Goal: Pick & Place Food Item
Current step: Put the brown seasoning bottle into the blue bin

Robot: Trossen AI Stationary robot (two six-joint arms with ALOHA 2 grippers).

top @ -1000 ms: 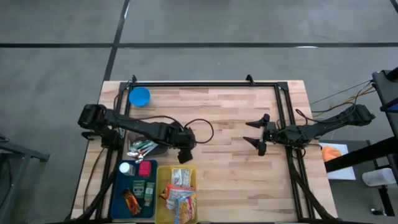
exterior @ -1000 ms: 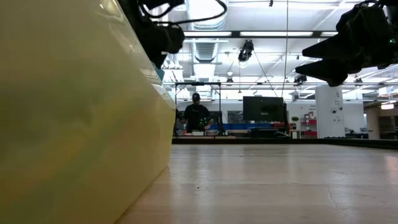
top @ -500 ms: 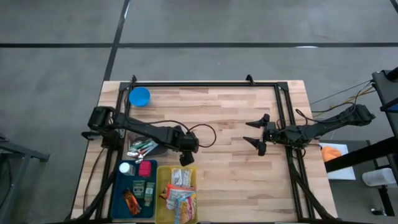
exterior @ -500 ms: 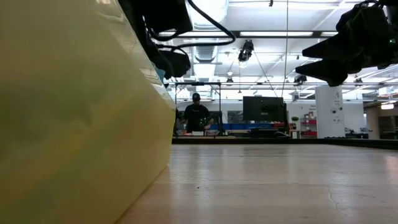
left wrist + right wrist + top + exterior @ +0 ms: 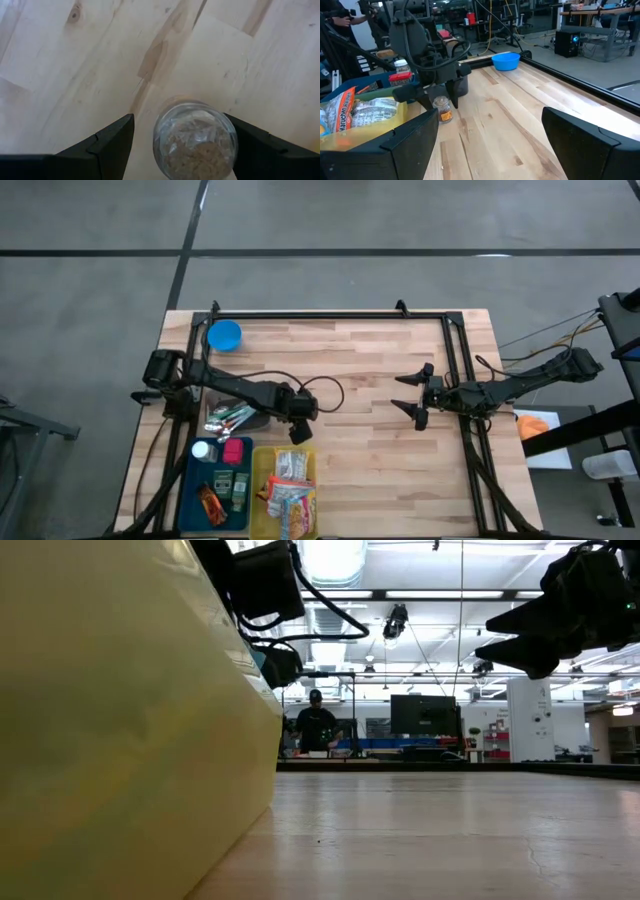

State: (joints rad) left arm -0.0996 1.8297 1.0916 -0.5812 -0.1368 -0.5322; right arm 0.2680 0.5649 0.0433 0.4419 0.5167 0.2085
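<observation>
Left hand (image 5: 180, 145) open, fingers either side of a small glass jar (image 5: 195, 142) of crumbly food, standing upright on the worktop (image 5: 370, 360) just beside the yellow bin (image 5: 262, 480). Right hand (image 5: 415, 394) open, hovering near the right edge.

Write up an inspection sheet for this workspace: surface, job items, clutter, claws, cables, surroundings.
Surface: light wooden butcher-block table, black frame rails along its edges.
Job's things: small clear glass jar of brown granules upright on the wood; yellow plastic bin of snack packets.
Clutter: blue bowl at the far left corner; blue tray of small containers.
Claws: left claw open around the jar, no contact visible; right claw open, empty, waiting on the right.
Cables: black cable loop by the left wrist.
Surroundings: person far behind, workshop benches.
</observation>
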